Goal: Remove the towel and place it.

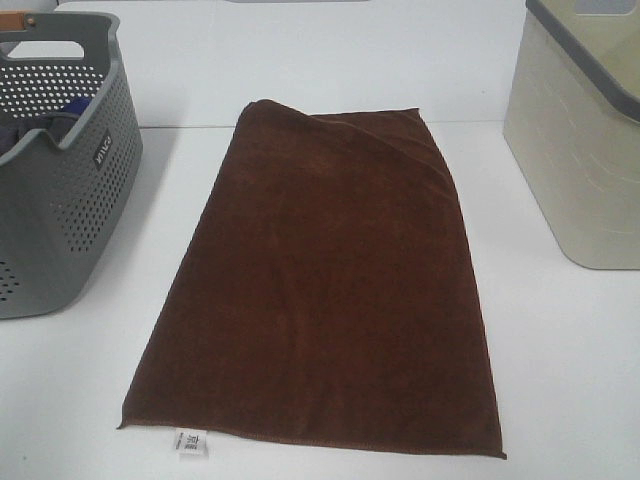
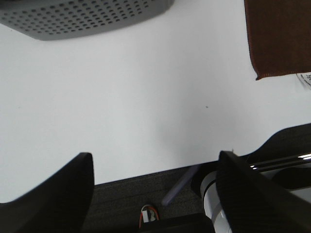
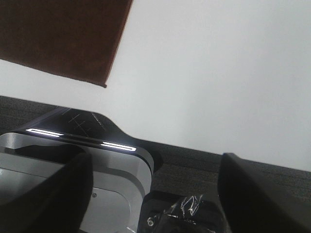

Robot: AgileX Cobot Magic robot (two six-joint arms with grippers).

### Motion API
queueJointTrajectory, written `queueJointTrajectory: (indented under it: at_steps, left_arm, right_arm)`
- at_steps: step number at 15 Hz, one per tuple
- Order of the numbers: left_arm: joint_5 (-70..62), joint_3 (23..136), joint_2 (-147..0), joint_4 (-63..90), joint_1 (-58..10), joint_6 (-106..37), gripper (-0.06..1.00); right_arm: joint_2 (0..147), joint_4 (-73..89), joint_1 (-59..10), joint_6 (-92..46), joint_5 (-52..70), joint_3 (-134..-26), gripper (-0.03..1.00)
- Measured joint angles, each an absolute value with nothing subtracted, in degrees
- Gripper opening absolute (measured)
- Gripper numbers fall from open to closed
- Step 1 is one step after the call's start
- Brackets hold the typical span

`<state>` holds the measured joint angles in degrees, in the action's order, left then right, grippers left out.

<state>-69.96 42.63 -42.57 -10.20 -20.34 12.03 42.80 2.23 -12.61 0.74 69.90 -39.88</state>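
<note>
From the high camera, you've got the towel (image 1: pixel 320 290) lying flat in the middle of the white desk (image 1: pixel 560 380), long way running away from you, its near hem close to the front edge. A small white label (image 1: pixel 192 441) pokes out at the near left corner. The far left corner looks folded over on itself. A gray perforated basket (image 1: pixel 60 170) with something blue inside stands off to the left, a beige bin (image 1: pixel 580 150) off to the right, both clear of the towel. Neither arm shows here.

Over to the left wrist: the left end effector (image 2: pixel 155 189) hangs with its fingers spread wide and nothing between them, out over the front edge of the desk. You can see the towel's near left corner and a sliver of the label just beside it, well apart from the fingers.

Right wrist now: the right end effector (image 3: pixel 155 189) is likewise spread and empty, with the near right corner of the towel (image 3: pixel 63 39) in sight ahead.

Expect this thing to be soft, limp and light, plush enough to grip without slipping. It will sag and drape once lifted. Your best holds, I'd judge, are the two near corners along the stitched hem, one per end effector.
</note>
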Motion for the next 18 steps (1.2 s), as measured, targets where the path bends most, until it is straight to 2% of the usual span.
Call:
queueJointTrajectory:
  at_steps: [3,8,10,18]
  left_arm:
    - [-68.81,34.61,-26.59,-8.71,-20.34,9.97,0.68]
    - [-60.16,29.45,-9.45,1.09,-20.34,-2.98,0.68]
    - [-60.16,28.59,-8.48,4.07,-20.34,-7.1,0.68]
    - [-60.16,28.59,-8.48,4.35,-20.05,-7.79,0.68]
  right_arm:
    - [30.54,2.29,-12.61,-1.43,70.07,-32.66,0.69]
    - [12.03,7.68,-12.61,-8.54,63.54,-29.91,0.69]
    - [7.85,8.25,-12.61,-10.08,61.76,-29.11,0.69]
    - [7.51,8.25,-12.61,-10.31,61.42,-28.93,0.69]
